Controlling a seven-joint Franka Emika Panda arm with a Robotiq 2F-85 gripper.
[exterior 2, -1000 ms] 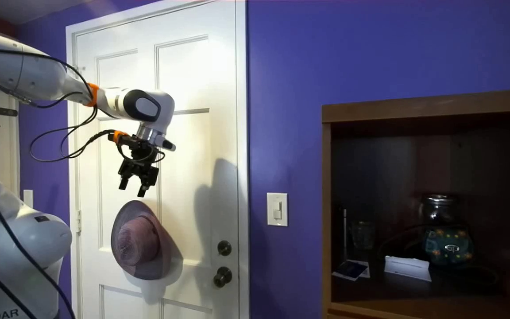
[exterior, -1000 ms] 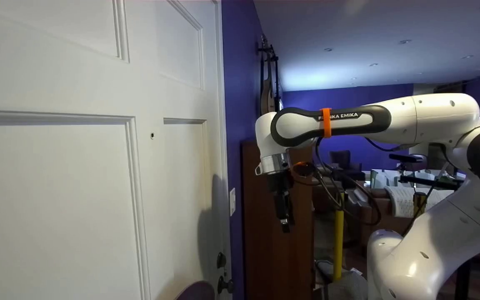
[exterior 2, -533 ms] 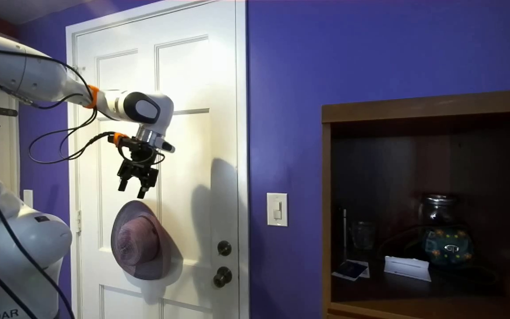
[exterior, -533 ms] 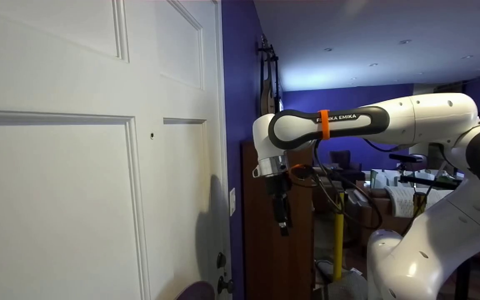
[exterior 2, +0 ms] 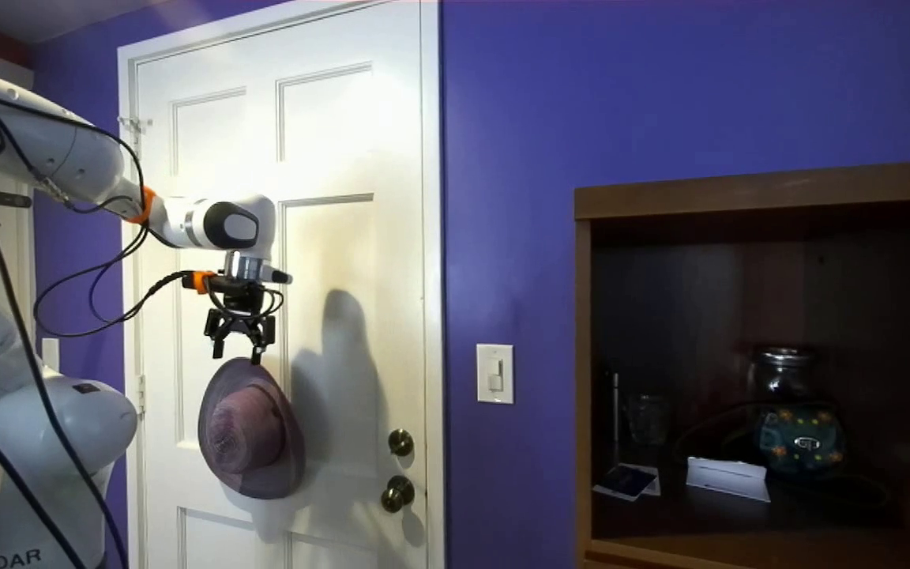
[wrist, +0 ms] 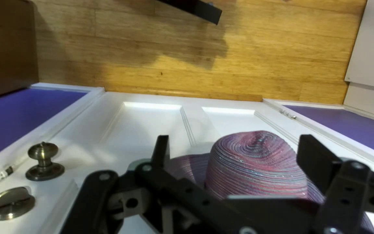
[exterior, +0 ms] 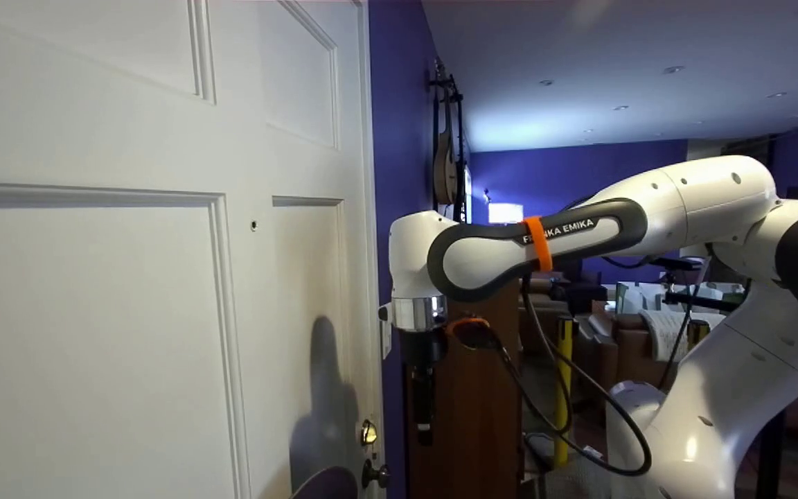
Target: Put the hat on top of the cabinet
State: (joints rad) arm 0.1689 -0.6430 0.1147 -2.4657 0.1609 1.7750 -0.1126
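The hat (exterior 2: pixel 246 431) is pink and purple striped with a wide brim and hangs against the white door in an exterior view. Only its brim edge (exterior: pixel 328 484) shows low in an exterior view. In the wrist view the hat's crown (wrist: pixel 258 165) appears between and beyond the fingers. My gripper (exterior 2: pixel 238 356) points down, open and empty, just above the hat's upper brim. In an exterior view the gripper (exterior: pixel 424 433) stands out from the door, apart from the hat. The brown cabinet (exterior 2: pixel 739 194) stands at right; its top surface is hidden, only the front edge shows.
The white door (exterior 2: pixel 329 142) has a knob (exterior 2: pixel 397 493) and a lock (exterior 2: pixel 400 442) right of the hat. A light switch (exterior 2: pixel 494 373) is on the purple wall. The cabinet's open shelf holds a jar (exterior 2: pixel 785 371), a floral purse (exterior 2: pixel 799 438) and cards.
The arm has moved down and closer to the door, and the gripper now points more straight down. It sits nearer the hat's upper brim. The gripper stays open; the hat has not moved.
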